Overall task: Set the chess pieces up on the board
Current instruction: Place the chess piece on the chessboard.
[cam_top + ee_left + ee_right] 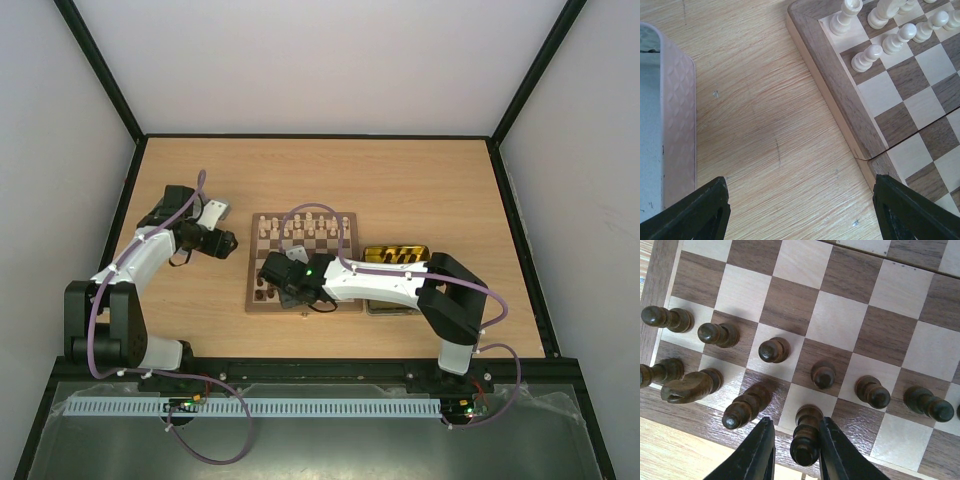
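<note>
Progress is looking decent: cream pieces (867, 56) are already standing in two rows along the far side of the board (835, 90), which is sitting mid-table (765, 125) between the lid (675, 125) and the yellow-lined tin (395, 254). Dark pawns (772, 350) are lining the near side; I'm counting at least six. The back rank is filling from the left corner, with the knight (687, 386) and its neighbours sitting there, but the squares further right aren't filled yet. I'm guessing the leftovers are waiting in the tin, though I can't see in. The right gripper (799, 452) is clamping a dark piece (807, 432) upright, on or just over a light back-rank square. The left gripper (800, 215) is hovering spread wide over bare table, holding nothing. Everything's turned wood, glossy dark versus glossy cream. The board is showing clear grain and a fold seam, and the lid is wearing embossed diamonds.
</note>
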Available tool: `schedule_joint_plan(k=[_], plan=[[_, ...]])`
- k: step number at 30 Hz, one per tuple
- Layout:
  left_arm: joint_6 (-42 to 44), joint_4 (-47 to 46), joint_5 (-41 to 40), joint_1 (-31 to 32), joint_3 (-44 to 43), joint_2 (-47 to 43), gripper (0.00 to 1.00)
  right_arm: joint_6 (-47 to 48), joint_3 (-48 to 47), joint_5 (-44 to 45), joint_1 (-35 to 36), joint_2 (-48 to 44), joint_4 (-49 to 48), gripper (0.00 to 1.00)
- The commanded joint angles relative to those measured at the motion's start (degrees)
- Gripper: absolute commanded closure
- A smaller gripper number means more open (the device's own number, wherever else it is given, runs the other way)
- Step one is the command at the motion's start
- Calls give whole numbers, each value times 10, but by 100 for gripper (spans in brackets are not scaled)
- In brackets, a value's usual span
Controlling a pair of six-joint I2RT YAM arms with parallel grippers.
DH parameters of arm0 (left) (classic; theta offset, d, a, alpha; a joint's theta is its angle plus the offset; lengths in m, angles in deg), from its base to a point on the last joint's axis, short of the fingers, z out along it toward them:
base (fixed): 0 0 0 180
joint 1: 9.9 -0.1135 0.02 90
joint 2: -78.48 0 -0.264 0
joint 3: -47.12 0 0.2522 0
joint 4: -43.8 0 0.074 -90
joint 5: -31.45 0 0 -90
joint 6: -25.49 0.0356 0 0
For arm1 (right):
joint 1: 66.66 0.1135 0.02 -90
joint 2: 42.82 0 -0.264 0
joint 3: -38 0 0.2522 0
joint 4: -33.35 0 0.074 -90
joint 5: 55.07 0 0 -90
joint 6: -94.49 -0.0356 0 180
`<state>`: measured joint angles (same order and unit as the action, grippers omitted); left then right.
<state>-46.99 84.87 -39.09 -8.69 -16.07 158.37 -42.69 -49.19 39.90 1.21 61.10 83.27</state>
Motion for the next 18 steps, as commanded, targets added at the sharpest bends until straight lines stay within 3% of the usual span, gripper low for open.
schedule_joint_plan(k=[1, 18], plan=[[3, 0, 4, -3, 6, -8, 21, 1, -9, 11, -3, 2, -8, 77], [3, 1, 6, -4, 5, -4, 21, 2, 1, 15, -8, 1, -4, 77]])
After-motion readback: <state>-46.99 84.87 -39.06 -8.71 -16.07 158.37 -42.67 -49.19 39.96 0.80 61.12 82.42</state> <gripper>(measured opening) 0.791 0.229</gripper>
